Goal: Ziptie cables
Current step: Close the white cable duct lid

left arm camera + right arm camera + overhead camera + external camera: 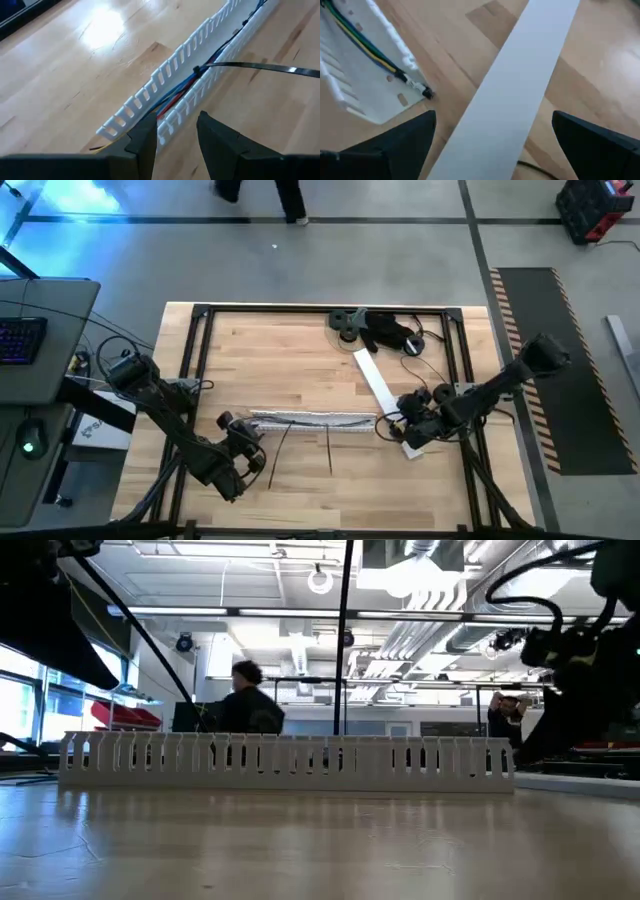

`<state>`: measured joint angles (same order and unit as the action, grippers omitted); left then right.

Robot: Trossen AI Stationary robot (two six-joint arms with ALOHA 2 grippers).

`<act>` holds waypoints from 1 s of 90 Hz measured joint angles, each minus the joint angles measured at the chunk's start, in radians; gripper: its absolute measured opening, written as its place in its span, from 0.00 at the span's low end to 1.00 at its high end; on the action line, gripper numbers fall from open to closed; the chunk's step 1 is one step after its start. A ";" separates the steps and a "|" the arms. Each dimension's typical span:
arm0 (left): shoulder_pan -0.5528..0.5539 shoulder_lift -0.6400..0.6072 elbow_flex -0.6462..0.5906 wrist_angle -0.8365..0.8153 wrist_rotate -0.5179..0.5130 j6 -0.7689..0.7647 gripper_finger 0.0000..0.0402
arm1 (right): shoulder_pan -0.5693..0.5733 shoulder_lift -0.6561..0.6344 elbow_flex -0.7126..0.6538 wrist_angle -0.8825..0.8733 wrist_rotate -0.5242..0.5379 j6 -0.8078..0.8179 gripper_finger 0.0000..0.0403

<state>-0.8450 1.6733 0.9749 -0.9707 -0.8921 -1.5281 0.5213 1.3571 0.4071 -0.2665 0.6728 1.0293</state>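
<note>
Long axis of the cables (pixel 176 94) left to right across the middle of the desk (pixel 300 345), laid inside a white slotted duct (pixel 310 420) whose comb walls hide most of their length. Blue and red strands visible between the slots in the left wrist view, green, yellow and blue ones at the duct's right end in the right wrist view, ending there in small connectors just at the open mouth. Two black zip ties (pixel 329 448) around the bundle, tails pointing toward the near edge. Left gripper (pixel 175 137) at the duct's left end, fingers (pixel 145 142) parted a little and straddling the end of the duct, not clearly closed on anything. Right gripper (pixel 492 145) at the duct's right end, spread wide over a flat white strip (pixel 520 85) lying diagonally and touching neither finger. Black gadget (pixel 385 330) near the far edge, details hard to make out. From the low view, only the duct's comb wall seen, cables hidden behind it. No readable writing anywhere.
</note>
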 joint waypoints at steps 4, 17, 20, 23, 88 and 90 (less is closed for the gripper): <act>0.000 0.000 0.000 0.002 0.000 0.004 0.30 | 0.000 0.024 -0.004 0.021 0.001 -0.006 0.96; 0.000 0.000 0.000 0.007 0.000 0.004 0.30 | -0.010 0.111 -0.001 0.042 0.007 -0.001 0.96; 0.000 0.000 0.000 0.008 0.000 0.004 0.30 | -0.014 0.131 -0.001 0.045 0.006 0.004 0.95; 0.000 0.000 0.000 0.007 0.000 0.004 0.30 | -0.017 0.150 0.001 0.046 0.001 0.008 0.94; 0.000 0.000 0.000 0.114 -0.042 0.096 0.30 | 0.014 0.109 0.006 -0.026 0.031 0.169 0.50; 0.000 0.000 0.000 0.114 -0.048 0.093 0.30 | 0.014 0.093 0.008 -0.036 0.023 0.156 0.50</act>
<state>-0.8448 1.6733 0.9749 -0.8565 -0.9402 -1.4348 0.5348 1.4502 0.4153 -0.3028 0.6963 1.1856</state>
